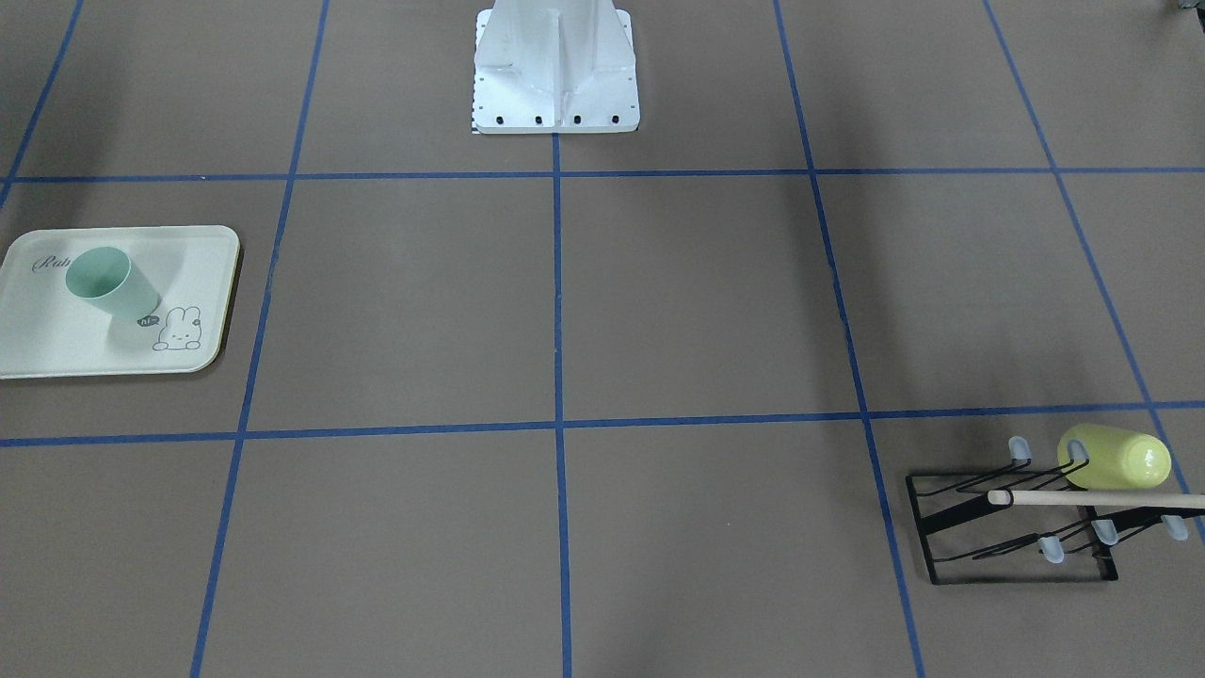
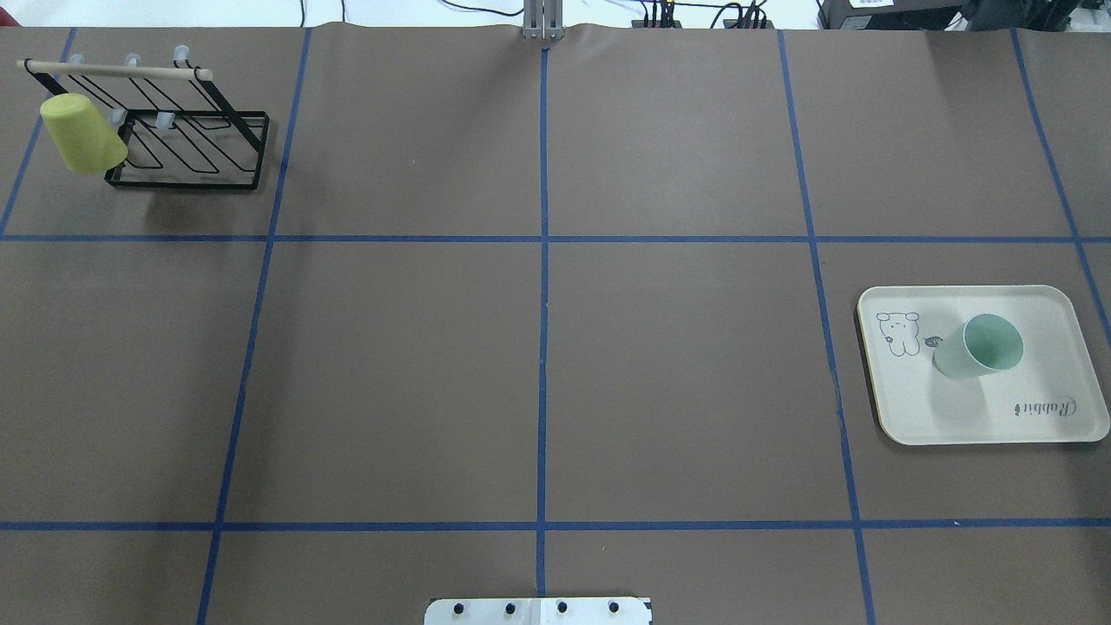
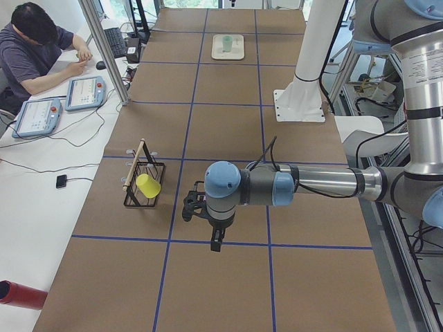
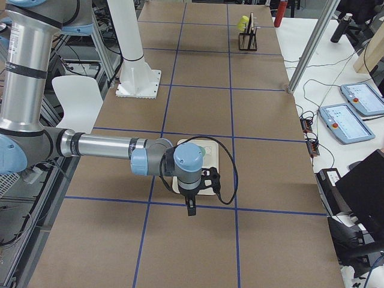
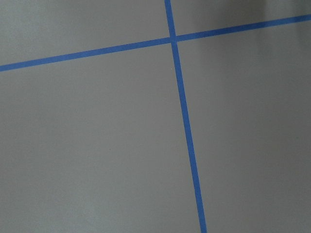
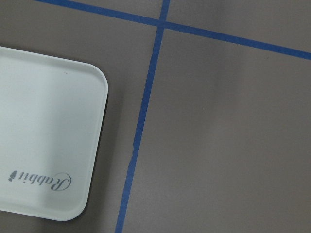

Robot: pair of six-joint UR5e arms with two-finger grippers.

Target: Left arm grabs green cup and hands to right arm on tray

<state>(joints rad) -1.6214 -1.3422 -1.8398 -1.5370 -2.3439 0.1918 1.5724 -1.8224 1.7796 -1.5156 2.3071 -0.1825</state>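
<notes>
The pale mint green cup [image 1: 111, 282] stands upright with its mouth up on the cream Rabbit tray [image 1: 56, 348], near the bunny drawing. Cup [image 2: 981, 345] and tray [image 2: 955, 417] sit at the right in the overhead view, and far off in the exterior left view [image 3: 226, 43]. No gripper touches the cup. The left gripper [image 3: 216, 243] hangs above bare table right of the rack, and I cannot tell if it is open. The right gripper [image 4: 191, 209] hangs just off the tray's [image 4: 211, 157] near edge, and I cannot tell its state. The right wrist view shows a tray corner [image 6: 43, 136].
A black wire rack [image 2: 191, 148] with a wooden bar stands at the far left and holds a yellow-green cup [image 2: 80, 134]. The white robot base [image 1: 555, 75] stands at the table's middle edge. An operator [image 3: 34, 48] sits at a side desk with tablets.
</notes>
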